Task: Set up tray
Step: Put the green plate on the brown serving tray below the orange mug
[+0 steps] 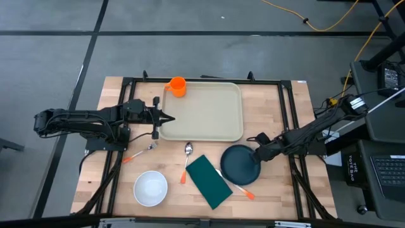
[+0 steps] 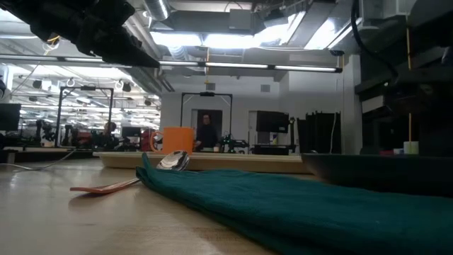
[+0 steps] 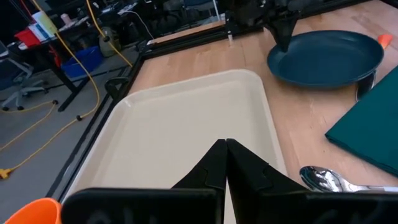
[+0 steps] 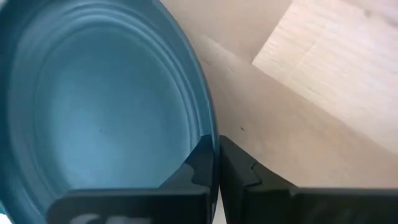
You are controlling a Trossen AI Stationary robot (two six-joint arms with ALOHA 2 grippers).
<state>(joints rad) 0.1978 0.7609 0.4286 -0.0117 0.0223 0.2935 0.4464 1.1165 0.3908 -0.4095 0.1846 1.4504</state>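
The beige tray lies flat on the table's far middle part. My left gripper is shut and hovers over the tray's left rim, with nothing between its fingers. A dark round plate lies on the table to the near right of the tray. My right gripper is shut on its right rim. An orange cup stands at the tray's far left corner. My right gripper pinches the plate's rim on the plate's right side, one finger inside the rim and one outside. The fingers come slanting down from the table's right side. The plate seems to lie flat on the table.
A dark green napkin lies near the plate's left. A spoon, a fork and a third orange-handled piece of cutlery lie about, and a white bowl stands near left. Black frame rails border the table.
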